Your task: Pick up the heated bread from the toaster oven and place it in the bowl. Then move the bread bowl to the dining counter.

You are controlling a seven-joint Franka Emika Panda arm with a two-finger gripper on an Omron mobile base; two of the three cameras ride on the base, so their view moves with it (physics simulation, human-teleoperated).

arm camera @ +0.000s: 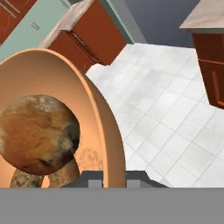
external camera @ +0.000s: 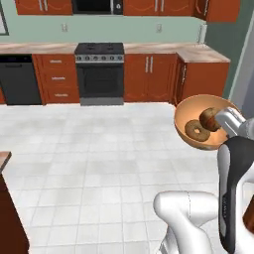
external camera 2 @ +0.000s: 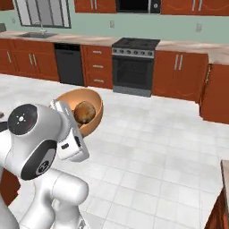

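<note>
With the gripper pinching the bowl's rim and the bread inside it, aloft over the floor, keep the bowl level while driving to the dining counter.

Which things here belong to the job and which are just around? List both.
Job:
- bowl, tilted, carried above the floor
- heated bread inside it
- gripper, shut on the bowl's rim

Just around:
- ring-shaped baked piece also in the bowl
- stove
- dishwasher
- sink
</note>
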